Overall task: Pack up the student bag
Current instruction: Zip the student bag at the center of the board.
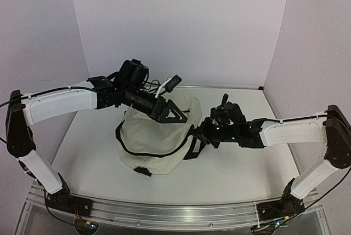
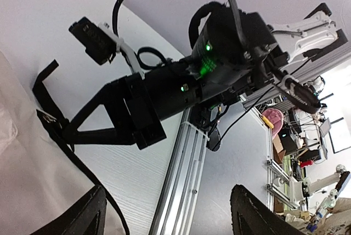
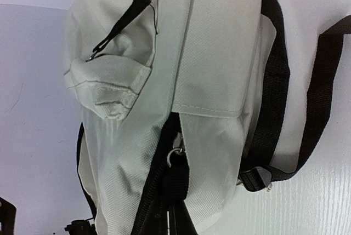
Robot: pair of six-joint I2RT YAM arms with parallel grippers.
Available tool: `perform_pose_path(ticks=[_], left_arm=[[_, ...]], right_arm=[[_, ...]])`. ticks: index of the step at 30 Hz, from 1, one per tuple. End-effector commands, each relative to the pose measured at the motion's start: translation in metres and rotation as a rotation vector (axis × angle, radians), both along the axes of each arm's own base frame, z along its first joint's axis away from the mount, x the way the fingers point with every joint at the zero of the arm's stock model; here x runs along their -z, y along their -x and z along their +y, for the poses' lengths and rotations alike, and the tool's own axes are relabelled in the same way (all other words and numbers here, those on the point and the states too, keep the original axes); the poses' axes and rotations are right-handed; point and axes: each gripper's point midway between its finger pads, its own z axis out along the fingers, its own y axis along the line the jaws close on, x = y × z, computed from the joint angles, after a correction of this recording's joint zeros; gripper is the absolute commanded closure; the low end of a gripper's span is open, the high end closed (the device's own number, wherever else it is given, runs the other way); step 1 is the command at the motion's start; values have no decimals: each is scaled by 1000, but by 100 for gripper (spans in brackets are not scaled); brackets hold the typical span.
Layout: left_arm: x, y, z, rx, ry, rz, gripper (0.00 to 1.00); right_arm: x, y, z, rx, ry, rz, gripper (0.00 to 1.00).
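The student bag (image 1: 153,144), a cream backpack with black straps and black zipper trim, lies in the middle of the table. My right gripper (image 1: 197,134) is at the bag's right edge. In the right wrist view it (image 3: 174,221) is shut on the black zipper pull tab (image 3: 178,183), just below a metal ring, on the cream fabric (image 3: 208,43). My left gripper (image 1: 174,113) hovers over the bag's upper right part. In the left wrist view it (image 2: 170,218) is open wide and empty, with cream fabric (image 2: 16,158) to its left and the right arm's gripper (image 2: 115,117) ahead.
An aluminium rail (image 1: 175,216) runs along the table's near edge and also shows in the left wrist view (image 2: 184,180). Pale walls close in the back and both sides. A black shoulder strap (image 3: 321,98) lies loose on the table right of the bag.
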Motion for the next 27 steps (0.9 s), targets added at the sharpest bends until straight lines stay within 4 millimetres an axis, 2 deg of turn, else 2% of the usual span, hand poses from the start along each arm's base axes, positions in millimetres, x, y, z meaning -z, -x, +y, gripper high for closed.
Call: perform_pose_path(ticks=[1, 7, 12, 16, 19, 27], left_arm=[[-20, -29, -11, -25, 60, -17, 22], [23, -72, -43, -97, 21, 73, 18], [45, -88, -71, -90, 77, 156, 15], [74, -98, -79, -104, 49, 183, 13], [90, -105, -82, -119, 32, 188, 11], [112, -116, -86, -159, 21, 185, 11]], right_arm=[[-23, 12, 2, -72, -37, -54, 100], [-31, 14, -7, -57, -43, -82, 100], [-33, 16, -15, -42, -36, -101, 100], [-40, 18, -16, -59, -28, -141, 100], [-37, 21, -18, -78, -5, -164, 100], [-45, 46, 2, -207, 23, -249, 100]])
